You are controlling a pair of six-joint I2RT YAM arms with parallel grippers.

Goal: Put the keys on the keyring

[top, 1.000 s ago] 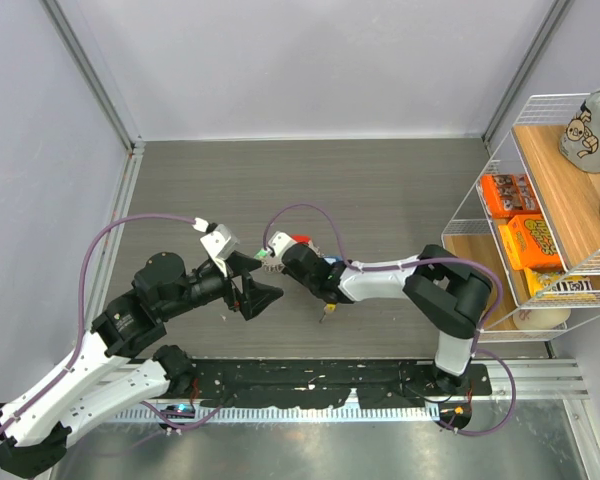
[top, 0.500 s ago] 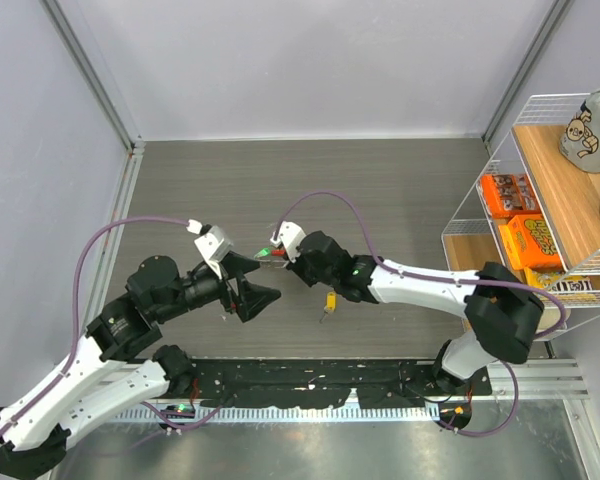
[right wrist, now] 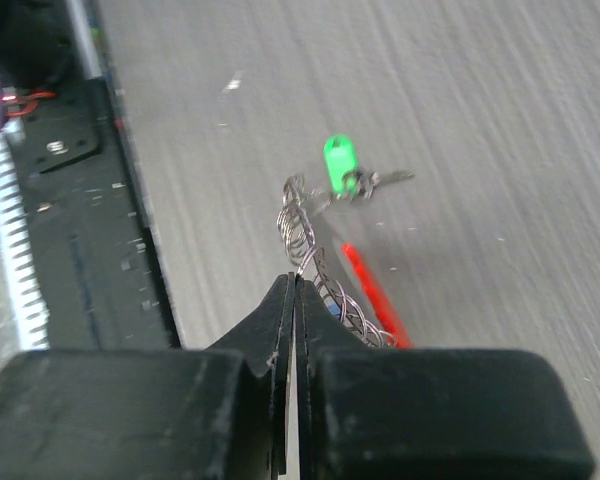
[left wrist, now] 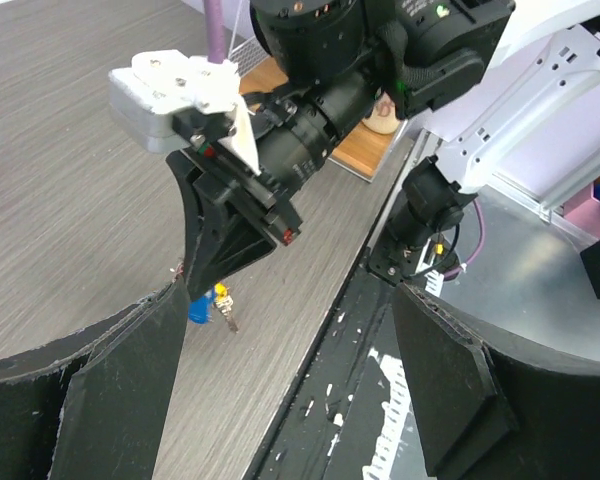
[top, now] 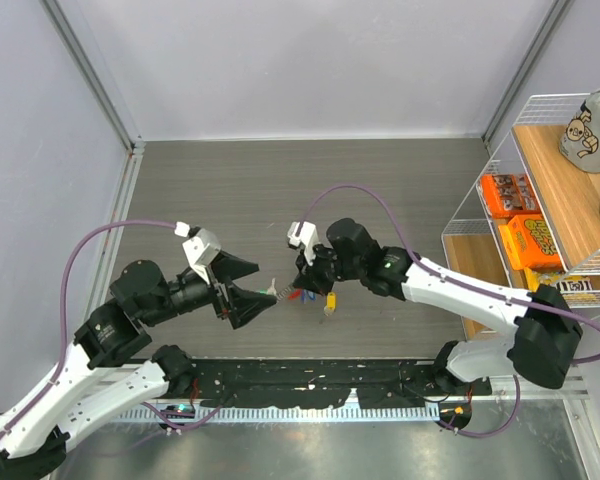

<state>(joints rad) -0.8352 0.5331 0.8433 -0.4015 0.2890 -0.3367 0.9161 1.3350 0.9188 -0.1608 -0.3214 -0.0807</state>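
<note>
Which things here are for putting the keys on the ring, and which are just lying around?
For the job: thin silvery metal keyring chain, tiny green-tagged metal key, red plastic tag, yellow-tagged key, blue-tagged key, right gripper pinching the chain.
Just lying about: white wire rack with wooden shelves, orange boxes, grey cartoon-printed bag.

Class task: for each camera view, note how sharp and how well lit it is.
Top external: sharp, evenly lit, shadows soft. Right wrist: table grain smeared, the green tag and the keyring soft. Left wrist: its own fingers dark and featureless, the right end effector beyond them crisp.
</note>
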